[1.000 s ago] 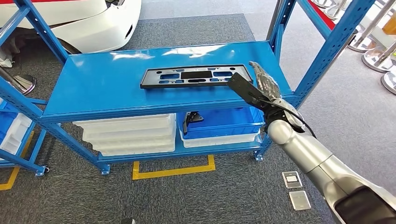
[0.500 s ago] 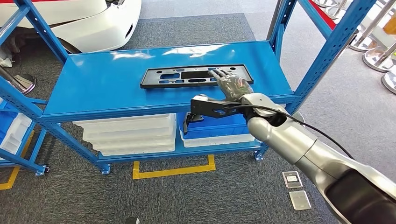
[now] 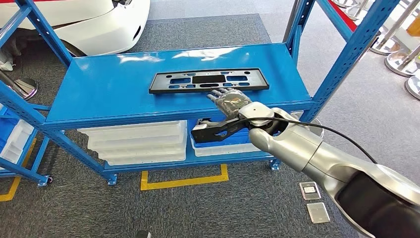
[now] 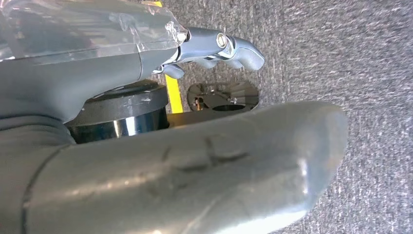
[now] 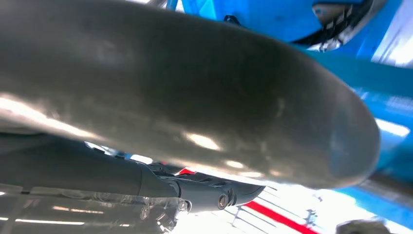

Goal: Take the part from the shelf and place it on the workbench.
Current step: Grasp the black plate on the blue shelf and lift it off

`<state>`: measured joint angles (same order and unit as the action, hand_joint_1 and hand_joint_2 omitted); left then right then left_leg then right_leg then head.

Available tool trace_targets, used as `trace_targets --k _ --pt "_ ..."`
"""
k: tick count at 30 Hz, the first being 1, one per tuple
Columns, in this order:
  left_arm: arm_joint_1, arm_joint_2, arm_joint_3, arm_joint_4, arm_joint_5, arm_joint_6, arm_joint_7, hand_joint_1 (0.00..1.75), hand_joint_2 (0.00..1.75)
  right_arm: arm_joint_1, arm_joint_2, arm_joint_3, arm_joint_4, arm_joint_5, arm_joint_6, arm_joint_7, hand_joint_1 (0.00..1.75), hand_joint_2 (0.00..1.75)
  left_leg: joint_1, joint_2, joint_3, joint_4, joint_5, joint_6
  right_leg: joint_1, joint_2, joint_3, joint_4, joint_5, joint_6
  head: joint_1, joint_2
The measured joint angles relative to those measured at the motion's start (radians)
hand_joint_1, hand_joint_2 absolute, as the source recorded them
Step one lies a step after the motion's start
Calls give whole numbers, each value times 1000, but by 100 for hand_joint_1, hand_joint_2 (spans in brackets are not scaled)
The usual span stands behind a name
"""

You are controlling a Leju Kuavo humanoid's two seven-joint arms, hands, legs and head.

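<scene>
A flat black part [image 3: 208, 80] lies along the middle of the blue shelf [image 3: 99, 94], untouched, with white trays [image 3: 136, 143] stacked on the level beneath and a blue bin [image 3: 237, 130] to their right. The robot's right hand [image 3: 229, 99] hovers palm-down just in front of the part's near edge, fingers spread and holding nothing. Its left hand [image 4: 146, 161] hangs over grey carpet [image 4: 350, 53]; whether that hand is spread or closed cannot be told

Right arm reaching out, palm down.
Silver right arm [image 3: 317, 153] stretches toward eleven o'clock; right hand [image 3: 229, 100] empty, fingers spread.
</scene>
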<state>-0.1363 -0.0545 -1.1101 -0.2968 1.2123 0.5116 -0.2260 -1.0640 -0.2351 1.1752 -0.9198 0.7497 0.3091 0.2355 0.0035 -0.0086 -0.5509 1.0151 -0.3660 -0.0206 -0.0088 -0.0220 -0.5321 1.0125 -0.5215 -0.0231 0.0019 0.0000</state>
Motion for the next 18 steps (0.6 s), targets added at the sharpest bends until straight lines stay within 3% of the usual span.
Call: trace_targets --k 5,9,11,14,15,16,18 --pt "3 0 -7 4 10 -5 30 0 0 -9 33 50 30 8 -2 -28 0 0 0 0 -1 1 -1 0 -1 0 0 -2 1 1 0 0" --pt "13 0 -14 12 27 -10 61 0 0 -25 73 107 61 23 -8 -50 0 0 5 3 18 -35 8 28 -6 -1 -6 21 25 20 -4 0" --pt "15 -1 -15 13 29 -10 61 0 0 -37 78 117 68 27 -10 -52 0 0 10 1 34 -57 19 33 -5 11 -40 79 -1 22 0 0" --pt "15 -2 -15 14 31 -12 61 0 0 -45 82 134 79 33 -12 -55 0 0 21 -2 37 -60 18 27 -16 20 -146 243 -58 36 8 0" --pt "16 -3 -15 14 31 -12 61 0 0 -43 82 140 83 35 -14 -54 0 0 26 -5 39 -58 14 21 -22 20 -169 262 -50 43 9 0" --pt "17 -3 -15 14 31 -12 61 0 0 -42 82 146 86 38 -16 -53 0 0 34 -9 42 -54 8 12 -29 20 -176 245 -23 52 11 0" --pt "18 -3 -16 16 31 -11 61 0 0 -43 82 156 93 56 -32 -41 0 0 51 -16 49 -40 -12 -11 -43 23 -148 134 61 75 18 0"
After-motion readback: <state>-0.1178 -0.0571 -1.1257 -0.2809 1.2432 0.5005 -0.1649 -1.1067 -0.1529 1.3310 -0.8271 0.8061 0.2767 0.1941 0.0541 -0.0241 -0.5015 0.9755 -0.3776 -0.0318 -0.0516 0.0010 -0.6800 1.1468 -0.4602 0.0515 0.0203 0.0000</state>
